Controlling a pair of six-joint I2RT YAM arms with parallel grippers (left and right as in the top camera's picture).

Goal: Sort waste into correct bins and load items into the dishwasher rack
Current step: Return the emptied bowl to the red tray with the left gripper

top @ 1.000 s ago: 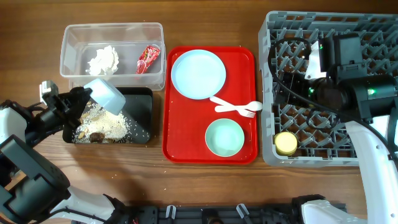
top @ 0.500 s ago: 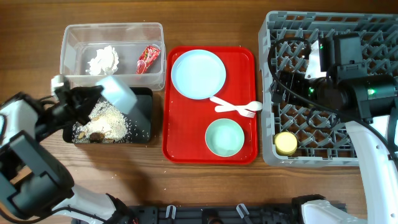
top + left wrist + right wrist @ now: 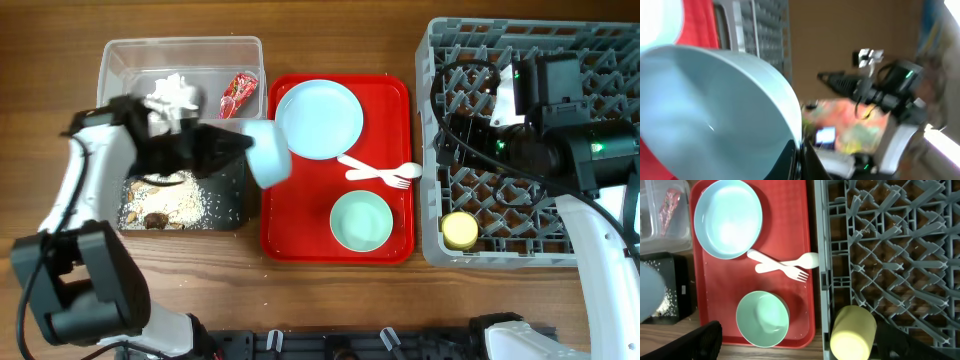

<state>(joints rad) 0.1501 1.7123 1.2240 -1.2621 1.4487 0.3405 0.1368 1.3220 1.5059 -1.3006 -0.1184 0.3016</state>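
My left gripper (image 3: pixel 801 161) is shut on the rim of a pale blue bowl (image 3: pixel 266 151), held tilted in the air between the black tray (image 3: pixel 228 195) and the red serving tray (image 3: pixel 285 232). Whitish-brown scraps (image 3: pixel 165 203) lie in the black tray. The clear tub (image 3: pixel 120 58) holds a white tissue (image 3: pixel 172 91) and a red wrapper (image 3: pixel 238 90). On the red tray sit a light blue plate (image 3: pixel 319 119), a white fork and spoon (image 3: pixel 383 173) and a mint bowl (image 3: pixel 361 221). A yellow cup (image 3: pixel 852 332) lies in the grey rack (image 3: pixel 600 252). My right gripper (image 3: pixel 800 341) hangs open above the rack's left edge.
The rack fills the right side of the wooden table, its upright pegs (image 3: pixel 890 240) standing under my right arm (image 3: pixel 560 120). Tub and black tray stand one behind the other at the left, close beside the red tray.
My left arm has swung the bowl rightward from over the black tray to the red tray's left edge. The right arm has stayed over the rack.
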